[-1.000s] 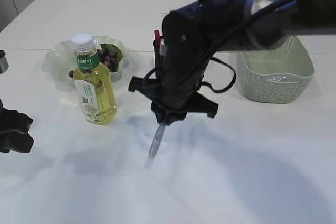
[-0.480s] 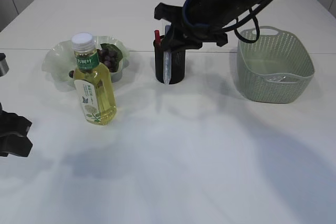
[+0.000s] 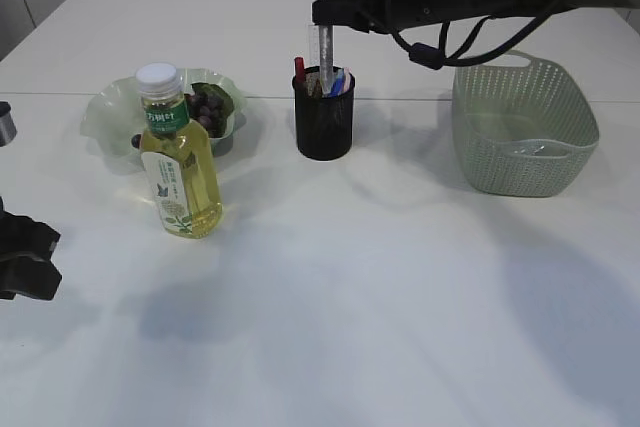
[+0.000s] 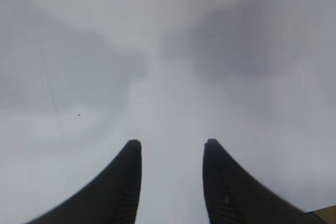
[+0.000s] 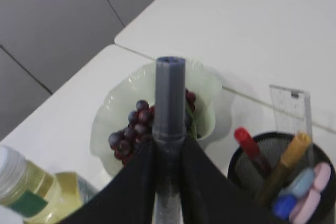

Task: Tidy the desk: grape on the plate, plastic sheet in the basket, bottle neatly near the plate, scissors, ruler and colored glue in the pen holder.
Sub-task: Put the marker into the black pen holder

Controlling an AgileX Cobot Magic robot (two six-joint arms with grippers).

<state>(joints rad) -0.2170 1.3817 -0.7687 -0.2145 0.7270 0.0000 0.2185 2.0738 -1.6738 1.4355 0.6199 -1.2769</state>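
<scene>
My right gripper [image 3: 328,9] [image 5: 169,148] is shut on a grey glue tube [image 3: 325,47] [image 5: 169,90] and holds it upright, its lower end at the mouth of the black mesh pen holder [image 3: 323,132] [image 5: 247,169]. The holder contains a clear ruler [image 5: 291,108], a red pen [image 5: 249,145] and pink and blue handles [image 5: 310,192]. Grapes [image 3: 205,107] [image 5: 131,129] lie on the pale green plate [image 3: 105,117] [image 5: 207,85]. A yellow bottle [image 3: 180,162] [image 5: 31,187] stands upright in front of the plate. My left gripper [image 3: 25,257] [image 4: 170,148] is open and empty over bare table.
A green woven basket [image 3: 525,137] stands right of the pen holder, with something clear lying in its bottom. My right arm stretches from the upper right across above the basket. The white table has a seam running behind the plate and holder.
My right gripper has carried the glue tube up from low over the table's middle and back to the pen holder, turning it upright. The left arm has not moved.
</scene>
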